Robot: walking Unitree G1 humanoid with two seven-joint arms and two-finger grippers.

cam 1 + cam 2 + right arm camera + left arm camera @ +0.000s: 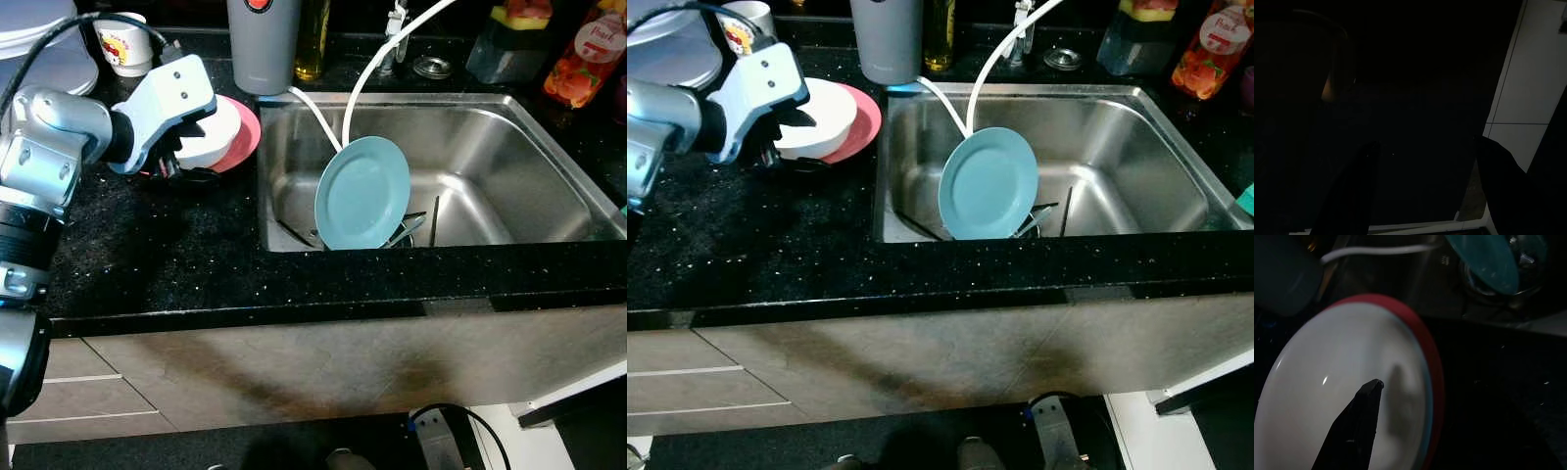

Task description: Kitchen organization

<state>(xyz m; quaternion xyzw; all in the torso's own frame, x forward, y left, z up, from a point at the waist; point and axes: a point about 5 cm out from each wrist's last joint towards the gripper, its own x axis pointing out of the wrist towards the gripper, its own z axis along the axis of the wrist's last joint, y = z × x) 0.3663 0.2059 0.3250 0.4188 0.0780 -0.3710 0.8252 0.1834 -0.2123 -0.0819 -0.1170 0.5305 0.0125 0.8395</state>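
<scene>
Dishes are what we are sorting here. In the left eye view our left hand (186, 147) sits at the stack on the black counter (147, 255), just left of the sink (549, 157): a white bowl (217, 127) on top of a red plate (245, 137). We cannot tell from here whether the hand is apart or clamped. A blue plate (361, 193) stands on edge inside the sink, well to the right of the hand.

The right eye view shows the same layout, with the white bowl (828, 116) lying flat right under the hand.

In the left wrist view one black finger (1354, 426) lies over the white bowl (1327, 396); its partner is unseen, so the grip stays unclear. The bowl rim points toward the sink, so we judge a sideways move right comes next.

The right wrist view is dark; the right hand (1425, 152) hangs idle, fingers apart.
</scene>
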